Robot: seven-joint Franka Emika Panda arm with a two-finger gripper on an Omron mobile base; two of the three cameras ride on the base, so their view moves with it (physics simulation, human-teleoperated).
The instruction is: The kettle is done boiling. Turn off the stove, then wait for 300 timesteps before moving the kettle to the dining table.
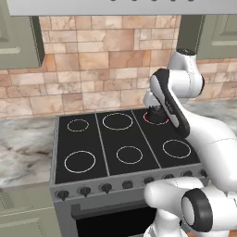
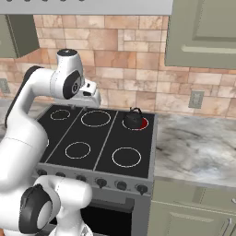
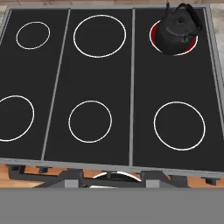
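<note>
The kettle point(image 2: 134, 119) sits on the back right burner point(image 3: 189, 43) of the stove point(image 1: 115, 139); that burner glows red under it, a red crescent showing around the kettle's base in the hand view and both base views; in the left base view the kettle point(image 1: 156, 113) is mostly hidden behind the arm point(image 1: 185, 115), with only a dark part and the red ring showing; in the hand view the kettle point(image 3: 176, 28) stands upright near the top right corner of the black glass, its thin handle arched over the lid and its spout pointing toward the back edge.

The other five burners show as plain white rings on black; the row of dark knobs point(image 2: 120, 185) runs along the stove's front panel, above the oven door.

The gripper hangs above the stove, looking down over the whole cooktop; its fingers are not clear in any picture, so I cannot tell how wide the jaws stand; nothing is seen in them, and the kettle stands well apart from the hand.

Marble counter point(image 2: 198, 147) lies to the right of the stove, with a wall outlet point(image 2: 196, 99) on the stone tile backsplash behind it; more marble counter point(image 1: 23, 148) lies to the left; green cabinets point(image 2: 203, 32) hang above.
</note>
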